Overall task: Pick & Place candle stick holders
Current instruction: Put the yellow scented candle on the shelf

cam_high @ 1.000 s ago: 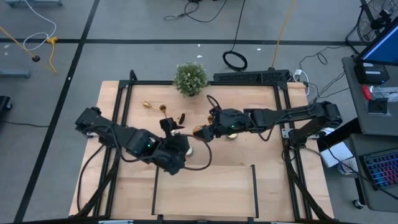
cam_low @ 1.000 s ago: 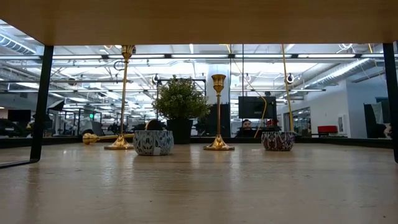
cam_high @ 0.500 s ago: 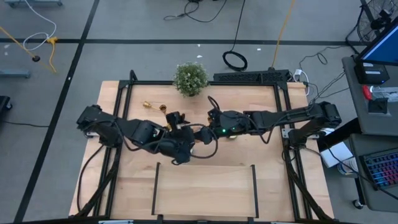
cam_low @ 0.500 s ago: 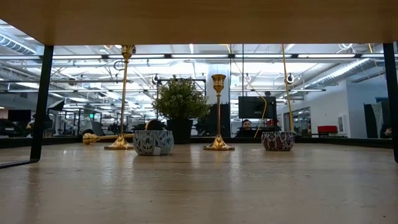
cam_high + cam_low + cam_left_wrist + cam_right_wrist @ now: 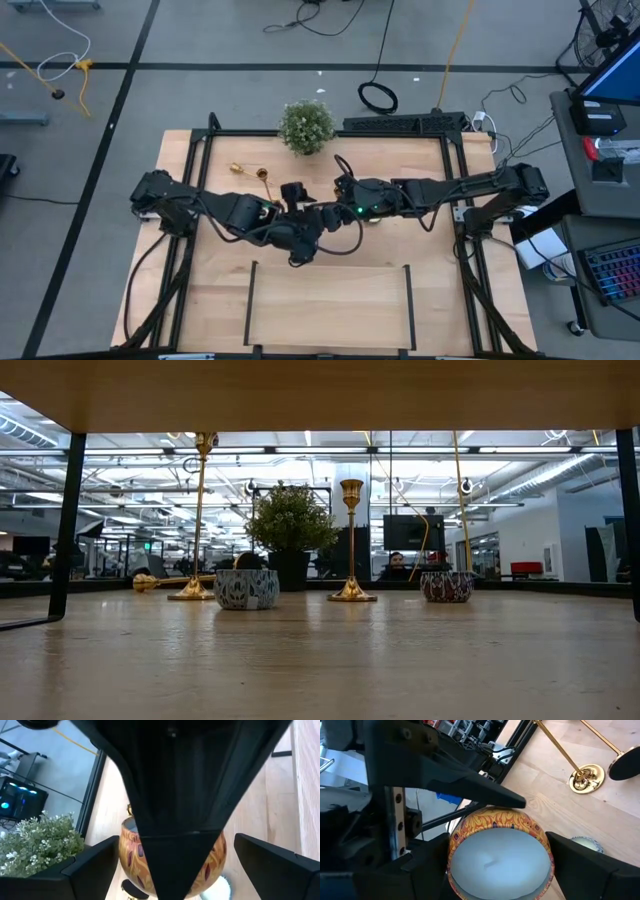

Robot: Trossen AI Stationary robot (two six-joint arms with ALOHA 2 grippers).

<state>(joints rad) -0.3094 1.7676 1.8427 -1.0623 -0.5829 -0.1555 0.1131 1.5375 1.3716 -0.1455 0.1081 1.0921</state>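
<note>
right hand (image 5: 500, 870) gripping candle tin (image 5: 499, 851)

I count three candle stick holders on the table: two upright (image 5: 200, 510) (image 5: 351, 540) and one lying on its side (image 5: 165, 581). I count one potted plant (image 5: 290, 520). At table level I count two patterned candle tins (image 5: 247, 588) (image 5: 447, 586). The right wrist camera shows one orange-patterned candle tin (image 5: 500, 852); I cannot tell whether it is one of those two or a third. Beside it I see the blue-and-white candle tin on the table. I count two arms (image 5: 215, 210) (image 5: 450, 187) over the table.
</note>
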